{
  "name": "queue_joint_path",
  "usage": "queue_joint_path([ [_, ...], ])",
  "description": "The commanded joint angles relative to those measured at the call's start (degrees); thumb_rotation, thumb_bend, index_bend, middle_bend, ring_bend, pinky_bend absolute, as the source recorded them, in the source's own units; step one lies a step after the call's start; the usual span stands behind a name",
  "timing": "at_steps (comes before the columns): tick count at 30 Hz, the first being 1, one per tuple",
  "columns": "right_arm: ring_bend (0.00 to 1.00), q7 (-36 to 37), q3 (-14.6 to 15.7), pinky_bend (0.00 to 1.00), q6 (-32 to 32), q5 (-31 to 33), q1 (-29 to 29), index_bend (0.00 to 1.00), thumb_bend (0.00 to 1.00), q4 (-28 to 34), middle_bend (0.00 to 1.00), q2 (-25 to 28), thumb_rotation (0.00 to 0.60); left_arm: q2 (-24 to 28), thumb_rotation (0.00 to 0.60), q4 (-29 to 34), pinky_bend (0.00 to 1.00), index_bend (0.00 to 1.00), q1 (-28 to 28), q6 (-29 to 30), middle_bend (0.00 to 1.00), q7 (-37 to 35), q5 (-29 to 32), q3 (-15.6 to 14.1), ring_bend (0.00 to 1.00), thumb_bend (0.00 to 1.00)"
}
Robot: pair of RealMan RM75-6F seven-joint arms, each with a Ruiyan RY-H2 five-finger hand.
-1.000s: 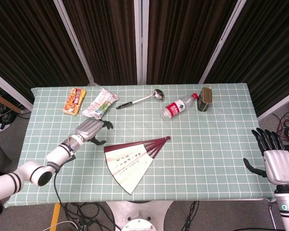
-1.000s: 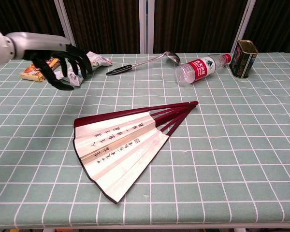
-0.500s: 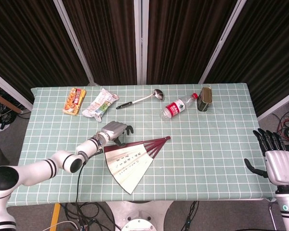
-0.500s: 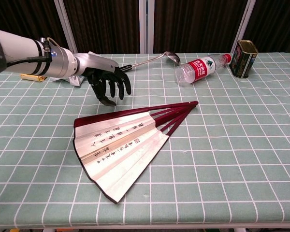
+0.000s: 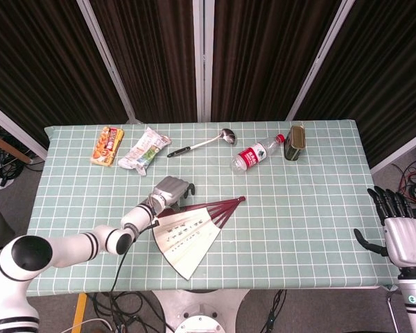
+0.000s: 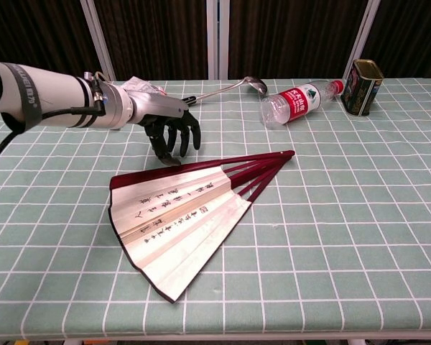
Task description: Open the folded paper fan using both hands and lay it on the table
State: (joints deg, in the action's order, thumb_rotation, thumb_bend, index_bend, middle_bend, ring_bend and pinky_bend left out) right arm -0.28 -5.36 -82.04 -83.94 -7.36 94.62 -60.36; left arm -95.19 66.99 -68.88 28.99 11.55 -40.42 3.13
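The paper fan [image 5: 189,231] [image 6: 184,213] lies spread partly open on the checked table, cream leaf with dark red ribs, its pivot pointing back right. My left hand [image 5: 170,190] [image 6: 171,131] hovers just behind the fan's upper red guard stick, fingers hanging down and apart, holding nothing. Its fingertips [image 6: 174,154] are close to the guard; whether they touch it I cannot tell. My right hand [image 5: 400,232] stays off the table's right edge, fingers extended and empty; the chest view does not show it.
Along the back lie a snack box [image 5: 107,145], a snack bag [image 5: 145,148], a ladle [image 5: 201,143] [image 6: 212,92], a lying water bottle [image 5: 258,153] [image 6: 297,102] and an upright tin [image 5: 295,142] [image 6: 363,87]. The table's front edge [image 5: 263,286] is close below the fan.
My left hand has travelled right and down from beside the snack bag to just behind the fan's upper guard. The fan and the right hand have stayed put.
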Motion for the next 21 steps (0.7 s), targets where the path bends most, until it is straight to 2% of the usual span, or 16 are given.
queue_joint_path([
  [1, 0.00, 0.22, -0.14, 0.00, -0.68, -0.13, 0.22, 0.00, 0.23, -0.24, 0.04, -0.16, 0.447, -1.88, 0.600, 0.20, 0.55, 0.34, -1.23, 2.24, 0.43, 3.22, 3.72, -1.39, 0.46, 0.31],
  [11, 0.00, 0.65, 0.08, 0.00, -0.80, 0.47, 0.79, 0.00, 0.23, -0.49, 0.04, -0.23, 0.447, -4.00, 0.600, 1.32, 0.55, 0.34, -1.82, 4.17, 0.43, 6.25, 7.32, -1.19, 0.46, 0.31],
  [21, 0.00, 1.40, 0.12, 0.00, -0.27, 0.94, 0.83, 0.00, 0.23, -1.23, 0.04, -0.47, 0.447, -3.06, 0.600, 3.27, 0.54, 0.34, -2.14, 4.81, 0.42, 6.93, 7.69, 0.39, 0.46, 0.31],
])
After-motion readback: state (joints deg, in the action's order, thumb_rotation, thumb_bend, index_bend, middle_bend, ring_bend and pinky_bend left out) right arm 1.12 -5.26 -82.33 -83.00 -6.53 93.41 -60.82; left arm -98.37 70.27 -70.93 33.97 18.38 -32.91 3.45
